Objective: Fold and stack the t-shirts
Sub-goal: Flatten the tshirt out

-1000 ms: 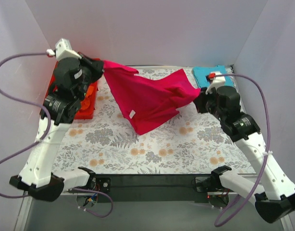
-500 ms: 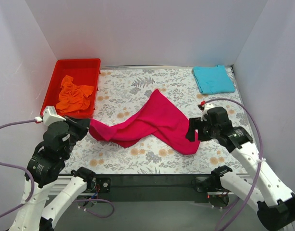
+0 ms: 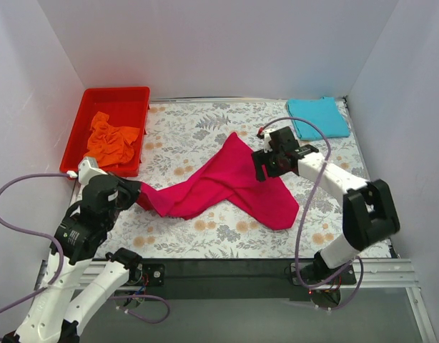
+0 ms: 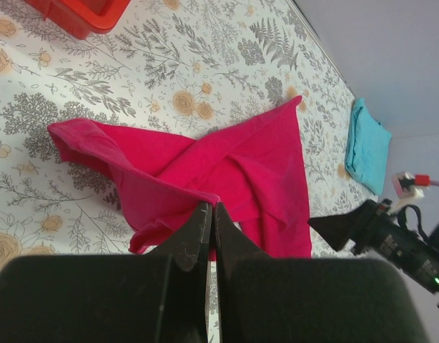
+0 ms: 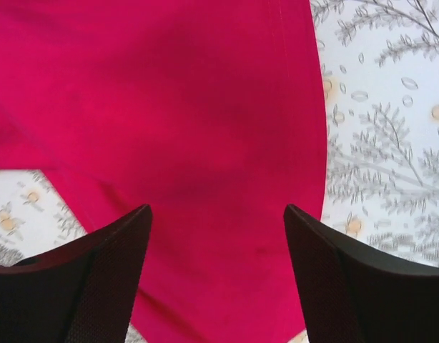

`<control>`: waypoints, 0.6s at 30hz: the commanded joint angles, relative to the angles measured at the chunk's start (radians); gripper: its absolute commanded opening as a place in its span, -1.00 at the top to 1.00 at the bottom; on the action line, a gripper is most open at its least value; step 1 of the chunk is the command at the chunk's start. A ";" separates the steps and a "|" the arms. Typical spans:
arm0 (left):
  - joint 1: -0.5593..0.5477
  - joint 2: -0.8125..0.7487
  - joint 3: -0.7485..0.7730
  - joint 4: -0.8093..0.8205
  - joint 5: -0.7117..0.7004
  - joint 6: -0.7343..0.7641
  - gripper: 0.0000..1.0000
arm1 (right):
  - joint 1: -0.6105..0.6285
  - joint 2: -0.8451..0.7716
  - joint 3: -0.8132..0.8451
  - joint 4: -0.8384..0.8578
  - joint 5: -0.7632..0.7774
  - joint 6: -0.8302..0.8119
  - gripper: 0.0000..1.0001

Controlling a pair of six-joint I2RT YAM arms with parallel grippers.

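Crimson-pink t-shirt (image 3: 227, 182), rumpled on your bench (image 3: 205, 236).
Your left end effector (image 4: 209, 214) pinches its corner nearest the red bin (image 3: 116, 91); right end effector (image 5: 216, 207) gapes wide over it.

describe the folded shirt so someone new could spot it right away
On the floral-patterned table, look to the far right corner, next to the right wall. The turquoise shirt lies there, folded into a flat rectangle. It is the only folded one: the crimson-pink shirt sprawls mid-table and the orange shirt sits crumpled in the red bin.
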 commanded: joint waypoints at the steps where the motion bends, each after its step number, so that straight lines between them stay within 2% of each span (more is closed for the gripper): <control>1: 0.001 0.022 -0.015 0.026 -0.008 0.014 1.00 | 0.003 0.160 0.107 0.077 0.004 -0.037 -0.33; 6: 0.001 0.043 -0.018 0.037 -0.013 0.027 1.00 | 0.000 0.291 0.155 0.056 0.030 0.003 -0.23; 9: 0.003 0.048 -0.021 0.046 -0.021 0.034 1.00 | -0.019 0.340 0.146 0.001 0.030 0.061 -0.10; 12: 0.001 0.061 -0.024 0.057 -0.015 0.037 1.00 | -0.039 0.328 0.071 -0.013 0.024 0.108 -0.09; 18: 0.001 0.077 -0.017 0.066 -0.001 0.042 1.00 | -0.092 0.200 -0.165 -0.071 0.061 0.194 -0.11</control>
